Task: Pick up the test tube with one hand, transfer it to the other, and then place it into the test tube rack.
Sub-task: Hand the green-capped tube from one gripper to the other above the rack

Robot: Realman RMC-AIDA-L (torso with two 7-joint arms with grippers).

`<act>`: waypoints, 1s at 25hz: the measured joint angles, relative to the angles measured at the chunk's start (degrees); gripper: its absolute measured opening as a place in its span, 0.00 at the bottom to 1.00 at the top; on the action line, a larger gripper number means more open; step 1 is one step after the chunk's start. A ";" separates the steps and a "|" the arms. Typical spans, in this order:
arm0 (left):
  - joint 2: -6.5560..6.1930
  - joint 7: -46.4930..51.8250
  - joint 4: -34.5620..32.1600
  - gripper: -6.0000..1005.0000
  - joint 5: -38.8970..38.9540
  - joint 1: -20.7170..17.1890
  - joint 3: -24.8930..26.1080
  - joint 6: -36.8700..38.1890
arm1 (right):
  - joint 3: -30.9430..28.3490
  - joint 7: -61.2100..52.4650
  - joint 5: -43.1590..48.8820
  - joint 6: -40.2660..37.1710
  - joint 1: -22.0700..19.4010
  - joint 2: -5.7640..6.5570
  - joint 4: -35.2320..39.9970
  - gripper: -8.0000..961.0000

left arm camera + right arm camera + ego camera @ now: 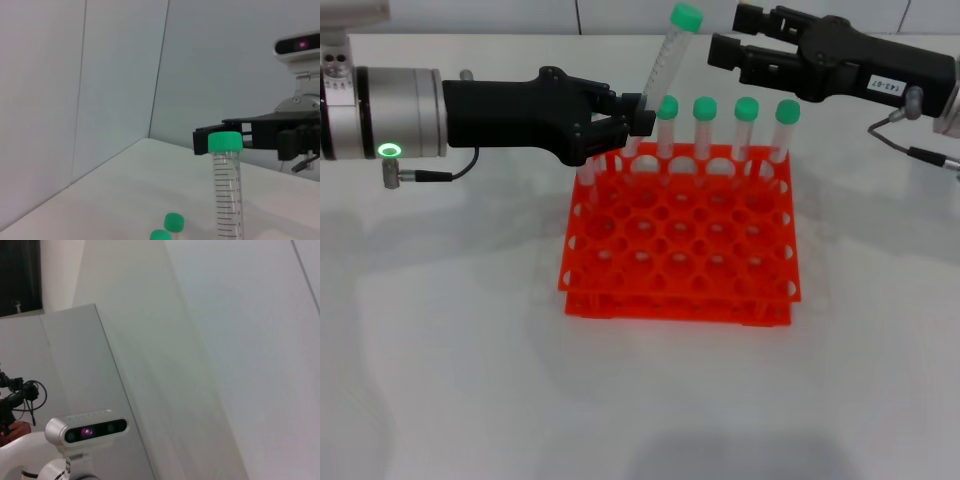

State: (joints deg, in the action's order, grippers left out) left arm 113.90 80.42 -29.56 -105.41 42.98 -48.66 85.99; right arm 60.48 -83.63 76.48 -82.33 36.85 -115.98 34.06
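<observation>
The test tube (665, 62) is held aloft by its lower end, the left tool (638, 117) clamped on it, its long axis tilted so the green cap leans toward the right tool (725, 37). That tool, jaws apart, is poised just beside the cap and is the nearer receiver. Below, the test tube rack (680, 245) is seen on the white table (470, 380), four capped tubes (725, 125) standing in its far row. Pale walls are seen behind.

Your test tube (667, 62) is up, tilted, green cap on top.
Its lower end sits above the orange-red test tube rack's (680, 262) back-left corner.
</observation>
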 joint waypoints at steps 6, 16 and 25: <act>0.59 -0.02 -0.08 0.27 -0.22 0.36 -0.04 -0.05 | 2.32 0.22 -1.47 0.23 0.37 -0.03 -0.12 0.83; 1.08 -0.53 -0.07 0.27 -0.30 0.25 -0.03 -0.05 | 4.19 0.61 -4.42 0.78 0.74 -0.11 -0.78 0.83; 1.14 -0.61 -0.18 0.28 0.03 0.09 -0.03 0.21 | 4.82 0.74 -4.69 0.84 1.21 -0.20 -1.56 0.83</act>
State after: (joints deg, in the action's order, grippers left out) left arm 115.04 79.81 -29.74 -105.38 43.07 -48.69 86.20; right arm 65.30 -82.89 71.79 -81.49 38.06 -116.18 32.50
